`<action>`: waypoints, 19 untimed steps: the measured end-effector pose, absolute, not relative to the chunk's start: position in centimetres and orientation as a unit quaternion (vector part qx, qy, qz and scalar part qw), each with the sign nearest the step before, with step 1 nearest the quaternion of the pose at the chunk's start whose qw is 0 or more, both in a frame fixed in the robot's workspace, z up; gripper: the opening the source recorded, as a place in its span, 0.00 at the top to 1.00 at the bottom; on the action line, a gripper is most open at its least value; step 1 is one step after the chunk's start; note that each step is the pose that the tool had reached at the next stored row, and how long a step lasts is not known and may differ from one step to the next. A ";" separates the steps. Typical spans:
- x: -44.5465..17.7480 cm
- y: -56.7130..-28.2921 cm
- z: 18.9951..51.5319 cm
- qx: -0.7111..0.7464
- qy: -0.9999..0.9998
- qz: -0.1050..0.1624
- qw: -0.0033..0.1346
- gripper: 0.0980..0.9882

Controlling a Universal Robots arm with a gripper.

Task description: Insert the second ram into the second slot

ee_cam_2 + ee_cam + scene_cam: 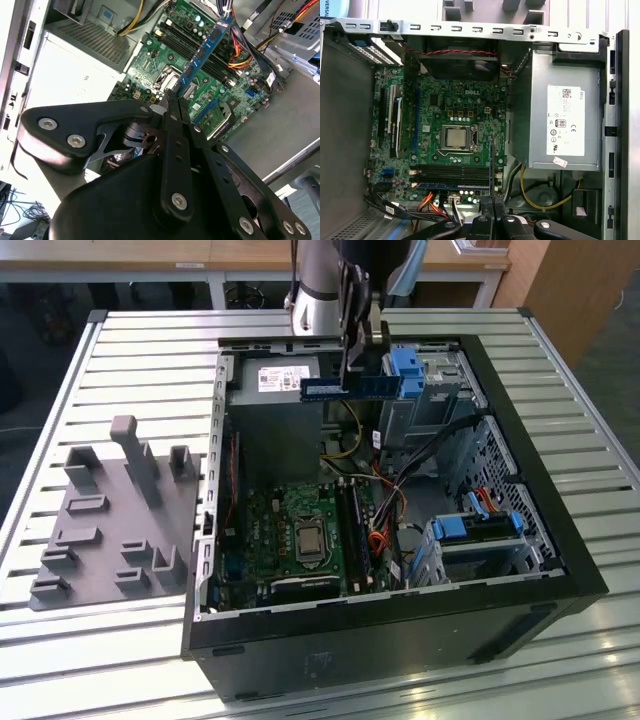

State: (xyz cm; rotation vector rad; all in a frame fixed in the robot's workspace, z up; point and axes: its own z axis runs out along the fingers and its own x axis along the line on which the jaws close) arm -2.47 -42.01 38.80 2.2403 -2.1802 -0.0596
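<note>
My gripper [351, 372] hangs above the open computer case [520, 470], shut on the second ram [350, 387], a thin dark-blue stick held level over the power supply end. In the second wrist view the ram [204, 52] sticks out from the gripper [173, 101] over the green motherboard [150, 65]. In the first wrist view the ram [491, 167] shows edge-on as a thin line rising from the gripper [492, 202], crossing the end of the row of long memory slots [452, 176]. Which one is the second slot I cannot tell. The ram is well above the board.
The silver power supply [275, 380] fills the far corner of the case. The CPU socket [305, 540] sits mid-board, with coloured cables [385, 530] beside the slots. Bright blue drive-bay latches [410, 370] stand toward the exterior view's right. A grey fixture plate [110, 520] lies outside the case.
</note>
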 end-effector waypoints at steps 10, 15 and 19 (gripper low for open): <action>-2.5 -42.9 38.7 0.717 -0.697 -0.019 0.007 0.97; -2.5 -43.4 38.7 0.717 -0.697 -0.019 0.008 0.97; -2.5 -43.8 38.7 0.716 -0.697 -0.019 0.008 0.97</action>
